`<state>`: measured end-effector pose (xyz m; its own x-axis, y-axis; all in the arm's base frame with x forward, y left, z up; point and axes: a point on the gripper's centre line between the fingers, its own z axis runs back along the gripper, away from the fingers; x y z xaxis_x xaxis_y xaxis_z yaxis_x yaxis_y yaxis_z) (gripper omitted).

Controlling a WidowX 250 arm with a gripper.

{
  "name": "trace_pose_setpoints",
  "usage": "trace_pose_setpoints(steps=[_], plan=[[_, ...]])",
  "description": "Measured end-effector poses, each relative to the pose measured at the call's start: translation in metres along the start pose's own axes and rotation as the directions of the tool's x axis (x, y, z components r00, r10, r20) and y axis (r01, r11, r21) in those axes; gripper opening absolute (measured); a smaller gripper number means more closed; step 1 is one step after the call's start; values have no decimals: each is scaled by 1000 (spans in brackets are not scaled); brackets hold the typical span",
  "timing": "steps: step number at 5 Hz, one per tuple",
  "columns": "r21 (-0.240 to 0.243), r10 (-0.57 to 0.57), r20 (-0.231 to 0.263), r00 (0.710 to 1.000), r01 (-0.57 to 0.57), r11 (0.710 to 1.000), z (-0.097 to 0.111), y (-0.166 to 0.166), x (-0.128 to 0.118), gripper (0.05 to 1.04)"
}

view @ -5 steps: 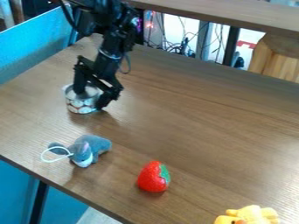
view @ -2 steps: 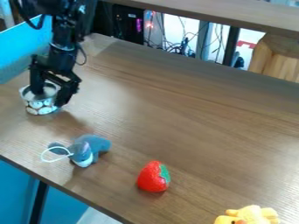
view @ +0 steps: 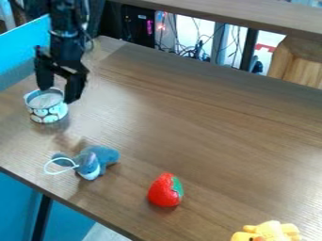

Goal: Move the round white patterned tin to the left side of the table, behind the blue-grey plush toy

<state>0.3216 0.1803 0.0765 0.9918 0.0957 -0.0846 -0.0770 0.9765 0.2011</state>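
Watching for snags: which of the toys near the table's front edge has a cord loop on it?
The blue-grey plush toy, left of the red strawberry in the view. It has a white loop; none is visible on the strawberry or yellow toy.

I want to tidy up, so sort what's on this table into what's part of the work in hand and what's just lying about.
In the work:
- can, upright on the table
- pincer, open, right at the can

Lying about:
- blue-grey toy animal with a white loop
- red strawberry
- yellow toy
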Motion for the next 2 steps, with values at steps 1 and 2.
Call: trace_pose_setpoints(steps=[1,2], plan=[[10,-76,70,995,76,997,27,-14,-9,1001],[-31,-134,83,988,137,990,36,-26,-21,1001]])
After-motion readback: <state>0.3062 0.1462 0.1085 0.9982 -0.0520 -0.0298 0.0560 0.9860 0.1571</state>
